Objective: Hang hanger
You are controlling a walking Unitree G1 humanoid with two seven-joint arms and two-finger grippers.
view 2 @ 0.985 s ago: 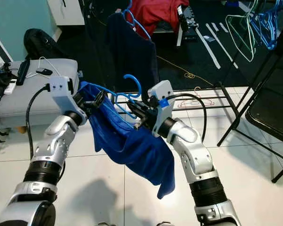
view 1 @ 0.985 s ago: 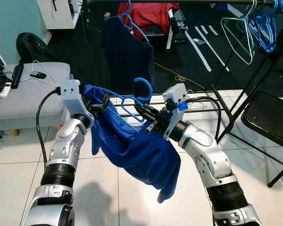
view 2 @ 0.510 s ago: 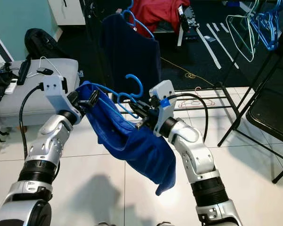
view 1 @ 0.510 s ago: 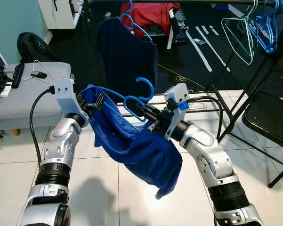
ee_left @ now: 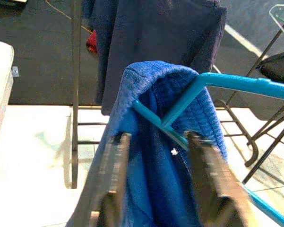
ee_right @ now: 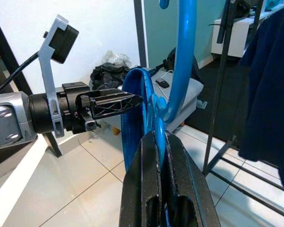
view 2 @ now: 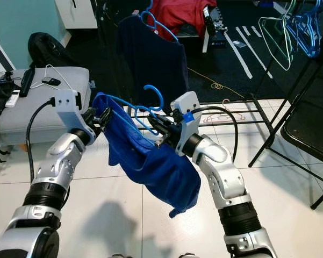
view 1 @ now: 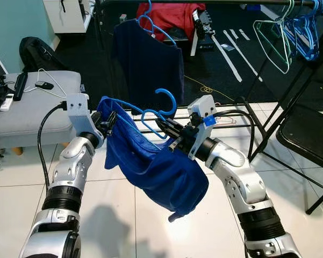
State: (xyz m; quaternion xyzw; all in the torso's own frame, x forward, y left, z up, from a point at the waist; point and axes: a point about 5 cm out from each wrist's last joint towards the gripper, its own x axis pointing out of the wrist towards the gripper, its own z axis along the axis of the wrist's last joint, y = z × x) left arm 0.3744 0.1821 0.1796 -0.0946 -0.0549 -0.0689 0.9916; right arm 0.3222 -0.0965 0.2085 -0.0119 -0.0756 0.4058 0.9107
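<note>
Together, right gripper [view 1: 172, 138] pinching blue hanger [view 1: 150, 110], left gripper [view 1: 108, 121] at shirt [view 1: 156, 166]

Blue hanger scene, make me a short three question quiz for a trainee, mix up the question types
1. True or false: the right pincer is shut on the blue hanger near the base of its hook.
2. What hangs over that hanger? A) blue garment B) red towel C) white shirt
3. Fill in: the left pincer is open at the hanger's ___ end.

Key: 1 true; 2 A; 3 shoulder. On the rail behind hang a dark navy garment and empty hangers.
</note>
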